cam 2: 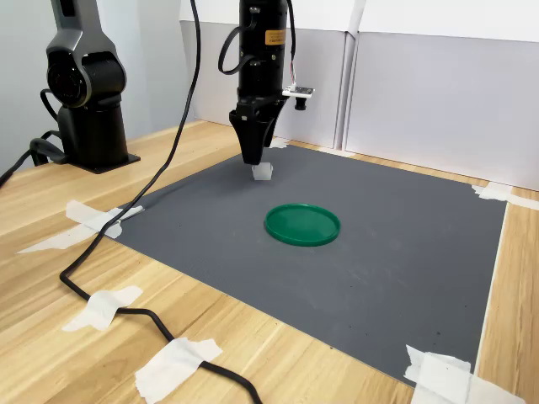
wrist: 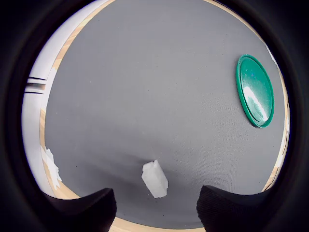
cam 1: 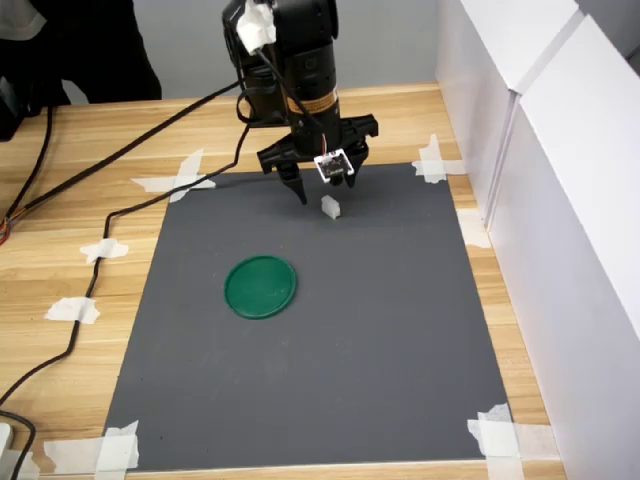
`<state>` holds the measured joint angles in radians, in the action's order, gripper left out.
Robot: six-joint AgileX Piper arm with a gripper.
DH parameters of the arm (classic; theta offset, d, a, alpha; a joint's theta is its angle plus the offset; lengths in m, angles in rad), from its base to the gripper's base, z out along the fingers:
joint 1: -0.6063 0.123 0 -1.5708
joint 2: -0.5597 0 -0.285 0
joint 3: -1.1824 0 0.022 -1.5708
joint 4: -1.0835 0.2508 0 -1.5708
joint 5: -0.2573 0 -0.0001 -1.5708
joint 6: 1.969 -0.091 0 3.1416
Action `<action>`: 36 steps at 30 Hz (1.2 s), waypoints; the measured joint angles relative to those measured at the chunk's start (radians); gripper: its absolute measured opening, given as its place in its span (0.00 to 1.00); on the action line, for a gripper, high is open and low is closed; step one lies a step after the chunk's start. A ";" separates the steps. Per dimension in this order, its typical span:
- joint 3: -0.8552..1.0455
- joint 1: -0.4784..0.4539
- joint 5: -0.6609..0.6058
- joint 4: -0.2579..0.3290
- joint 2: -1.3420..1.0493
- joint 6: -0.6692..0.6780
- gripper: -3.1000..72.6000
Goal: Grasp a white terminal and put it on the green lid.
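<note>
The white terminal (cam 1: 331, 206) (wrist: 155, 179) (cam 2: 263, 172) is a tiny white block lying on the grey mat (cam 1: 380, 330) near its far edge. My gripper (cam 1: 325, 185) (wrist: 154, 212) (cam 2: 253, 158) hangs open just above it, pointing down. In the wrist view the block lies between the two dark fingertips (wrist: 91, 212), touching neither. The green lid (cam 1: 261, 287) (wrist: 255, 91) (cam 2: 302, 225) is a flat round disc lying bare on the mat, a short way from the terminal toward the near side in both exterior views.
White tape scraps (cam 1: 185, 175) hold the mat's corners to the wooden table (cam 1: 80, 200). A black cable (cam 1: 90, 300) trails along the first exterior view's left. White walls (cam 1: 560, 200) stand on its right. The arm's base (cam 2: 84, 126) and a person in dark clothing (cam 1: 90, 50) are nearby.
</note>
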<state>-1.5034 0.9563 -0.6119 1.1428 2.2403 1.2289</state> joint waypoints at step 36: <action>-0.002 0.000 0.087 0.035 0.102 -0.097 0.93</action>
<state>-1.5053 0.9563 -0.5250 1.1775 2.3421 1.1318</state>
